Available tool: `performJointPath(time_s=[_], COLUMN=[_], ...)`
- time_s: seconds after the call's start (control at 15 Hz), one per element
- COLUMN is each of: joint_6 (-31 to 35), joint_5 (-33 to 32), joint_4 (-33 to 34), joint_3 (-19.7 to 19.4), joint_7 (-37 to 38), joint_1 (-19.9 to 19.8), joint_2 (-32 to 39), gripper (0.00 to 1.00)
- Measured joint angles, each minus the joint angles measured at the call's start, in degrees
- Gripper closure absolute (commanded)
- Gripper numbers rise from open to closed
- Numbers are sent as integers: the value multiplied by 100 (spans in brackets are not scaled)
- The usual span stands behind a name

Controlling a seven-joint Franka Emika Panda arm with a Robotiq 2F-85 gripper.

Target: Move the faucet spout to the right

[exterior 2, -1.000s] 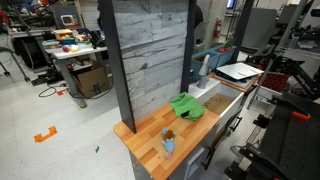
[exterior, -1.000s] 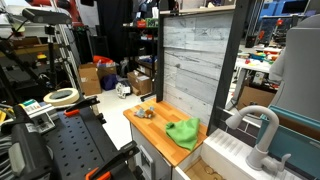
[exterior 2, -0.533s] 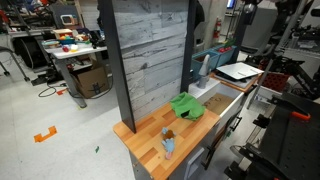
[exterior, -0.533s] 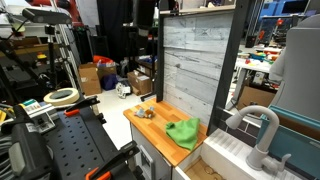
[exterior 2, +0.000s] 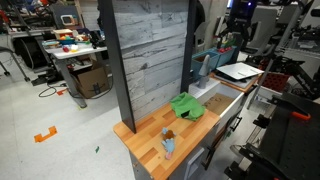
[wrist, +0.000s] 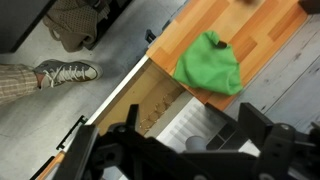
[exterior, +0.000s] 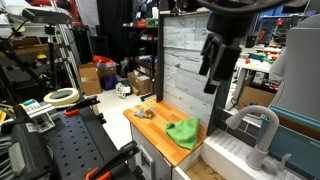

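Observation:
The faucet spout is a matte grey arched tube on a thick grey base beside the white sink. It also shows in an exterior view. In the wrist view a blurred grey round part, probably the spout's top, lies between my fingers. My gripper hangs open and empty in the air above the counter, up and to the left of the spout, not touching it. It shows high up in an exterior view and open in the wrist view.
A green cloth lies on the wooden counter. A grey plank wall stands behind. Small objects sit at the counter's far end. A person's shoe is on the floor.
The arm and gripper have come into both exterior views from above; one second ago they were out of view. The faucet spout and cloth have not moved.

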Motion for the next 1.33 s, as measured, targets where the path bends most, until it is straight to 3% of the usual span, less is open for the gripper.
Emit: performJointPath(time_s=[0.33, 0.67, 0.73, 0.8, 1.33], joint_6=[471, 685, 686, 685, 680], joint_5=[-2, -1, 1, 1, -4], joint_4=[1309, 2215, 2357, 2483, 2970], joint_3=[-242, -299, -298, -297, -272], joint_7=[671, 1201, 1267, 1320, 1455], joint_1=[-64, -69, -69, -69, -63], joint_2=[1312, 2174, 2298, 2406, 2825], gripper=[0, 0, 25, 26, 88])
